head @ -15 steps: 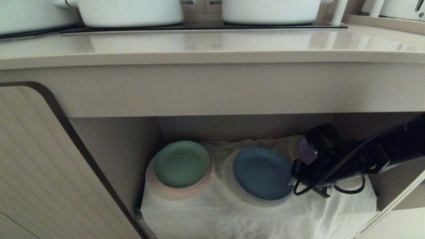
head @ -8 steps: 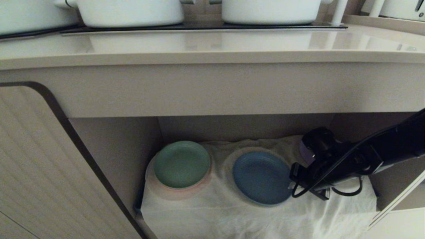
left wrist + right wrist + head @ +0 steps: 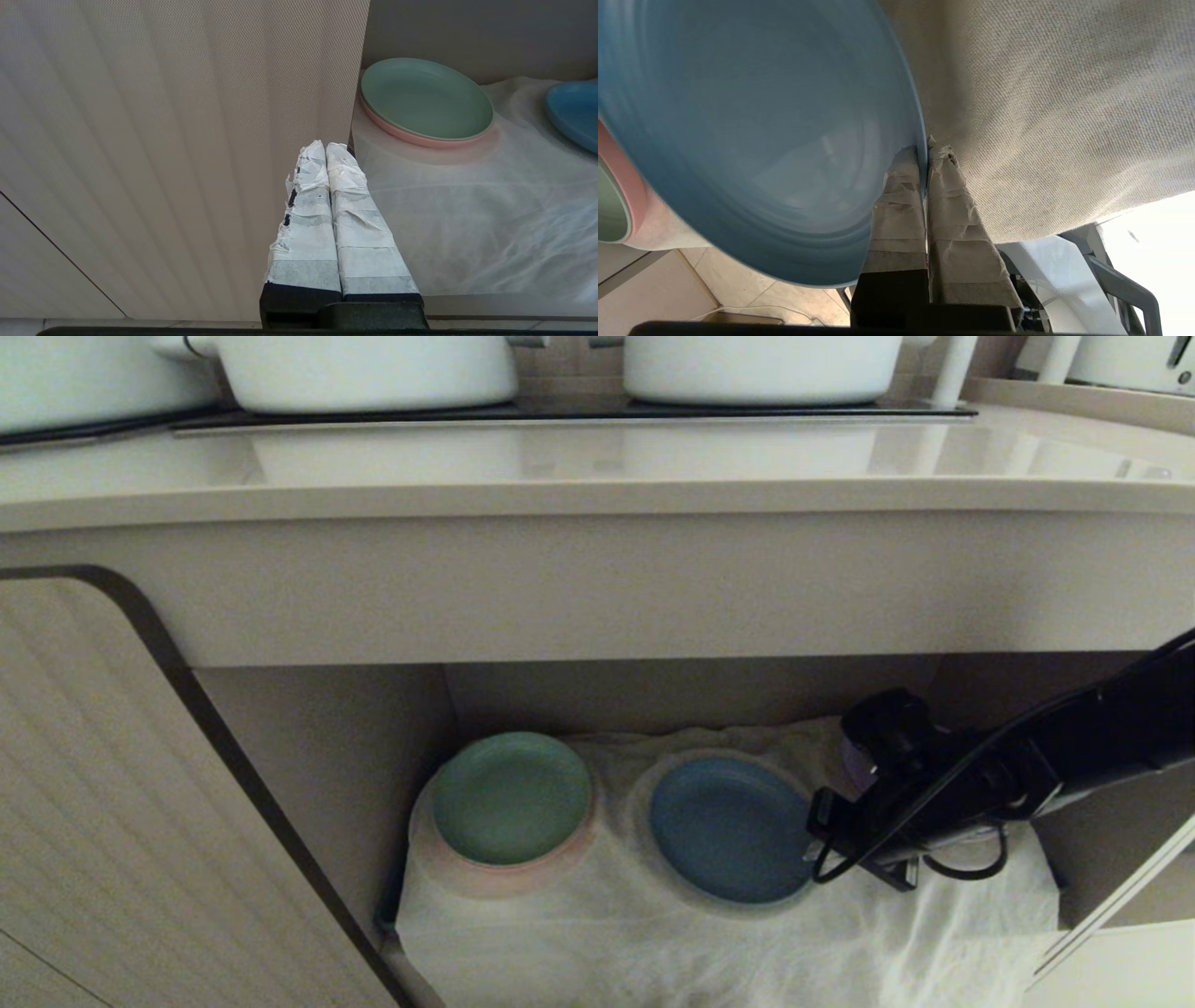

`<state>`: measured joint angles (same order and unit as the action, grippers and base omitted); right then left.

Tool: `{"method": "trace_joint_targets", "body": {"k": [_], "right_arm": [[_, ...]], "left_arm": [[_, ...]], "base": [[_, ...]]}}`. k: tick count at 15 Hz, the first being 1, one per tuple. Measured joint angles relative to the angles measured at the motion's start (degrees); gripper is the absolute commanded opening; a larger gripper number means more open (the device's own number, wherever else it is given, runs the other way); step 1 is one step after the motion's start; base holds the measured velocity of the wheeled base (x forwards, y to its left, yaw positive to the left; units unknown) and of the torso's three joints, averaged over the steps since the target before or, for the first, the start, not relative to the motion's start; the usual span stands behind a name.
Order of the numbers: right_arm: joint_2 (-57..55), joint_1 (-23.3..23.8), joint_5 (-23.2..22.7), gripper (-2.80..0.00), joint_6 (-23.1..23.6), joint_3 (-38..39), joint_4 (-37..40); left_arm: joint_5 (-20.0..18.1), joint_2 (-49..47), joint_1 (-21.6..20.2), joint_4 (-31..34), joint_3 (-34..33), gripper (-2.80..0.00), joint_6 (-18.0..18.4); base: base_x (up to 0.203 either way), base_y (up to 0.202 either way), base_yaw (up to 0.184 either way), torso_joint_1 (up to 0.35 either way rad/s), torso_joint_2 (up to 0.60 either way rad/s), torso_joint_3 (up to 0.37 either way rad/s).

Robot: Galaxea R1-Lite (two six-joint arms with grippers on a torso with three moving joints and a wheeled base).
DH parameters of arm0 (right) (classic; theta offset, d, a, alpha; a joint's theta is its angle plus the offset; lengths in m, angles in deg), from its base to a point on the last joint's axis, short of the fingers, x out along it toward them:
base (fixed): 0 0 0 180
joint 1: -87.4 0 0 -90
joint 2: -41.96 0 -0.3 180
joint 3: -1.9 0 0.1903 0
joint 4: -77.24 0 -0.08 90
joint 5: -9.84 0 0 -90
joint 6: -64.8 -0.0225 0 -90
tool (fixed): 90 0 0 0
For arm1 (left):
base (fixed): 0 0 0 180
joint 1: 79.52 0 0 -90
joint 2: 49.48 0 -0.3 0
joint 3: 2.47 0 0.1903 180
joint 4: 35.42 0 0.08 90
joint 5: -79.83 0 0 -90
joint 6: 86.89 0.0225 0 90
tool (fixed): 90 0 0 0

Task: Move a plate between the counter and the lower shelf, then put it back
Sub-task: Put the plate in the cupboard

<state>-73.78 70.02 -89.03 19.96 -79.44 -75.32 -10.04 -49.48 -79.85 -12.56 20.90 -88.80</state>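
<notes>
The light-blue plate (image 3: pixel 728 826) is in the lower shelf (image 3: pixel 653 933), over a round raised spot of the wrinkled white cloth. My right gripper (image 3: pixel 817 845) reaches in from the right and is shut on the plate's right rim. In the right wrist view the taped fingers (image 3: pixel 901 186) pinch the rim of the plate (image 3: pixel 761 140), one on each face, with my right gripper (image 3: pixel 923 151) closed tight. I cannot tell whether the plate rests on the cloth. The counter (image 3: pixel 597 467) above holds no plate. My left gripper (image 3: pixel 325 147) is shut and empty, parked by the cabinet door.
A green plate (image 3: pixel 512 798) sits on a pink one at the shelf's left. Something purple (image 3: pixel 851 758) shows behind my right wrist. Three white pots (image 3: pixel 364 369) (image 3: pixel 761 364) stand at the counter's back. An open ribbed door (image 3: pixel 112 803) stands on the left.
My right gripper and the blue plate have edged slightly left in the shelf. The grip is unchanged and the left arm has not moved.
</notes>
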Motion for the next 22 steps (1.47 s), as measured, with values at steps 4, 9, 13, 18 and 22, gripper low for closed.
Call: {"method": "trace_joint_targets", "body": {"k": [4,9,13,18,22], "right_arm": [[-0.13,-0.28,0.06,0.0,0.03,-0.05,-0.06],[-0.04,-0.89,0.23,0.0,0.06,0.11,-0.16],[0.2,-1.38,2.13,0.0,-0.05,0.41,-0.27],[0.79,-1.41,2.46,0.0,-0.08,0.56,2.22],[1.66,-1.44,2.34,0.0,-0.21,0.59,2.71]], "left_arm": [[0.02,0.0,0.0,0.0,-0.01,-2.8,0.01],[0.0,0.0,0.0,0.0,-0.01,-2.8,0.0],[0.04,0.0,0.0,0.0,-0.01,-2.8,0.01],[0.05,0.0,0.02,-0.01,0.02,-2.8,0.0],[0.02,0.0,0.0,0.0,0.02,-2.8,0.0]], "base": [[0.0,0.0,0.0,0.0,0.0,0.0],[0.0,0.0,0.0,0.0,0.0,0.0],[0.0,0.0,0.0,0.0,0.0,0.0],[0.0,0.0,0.0,0.0,0.0,0.0],[0.0,0.0,0.0,0.0,0.0,0.0]]}}
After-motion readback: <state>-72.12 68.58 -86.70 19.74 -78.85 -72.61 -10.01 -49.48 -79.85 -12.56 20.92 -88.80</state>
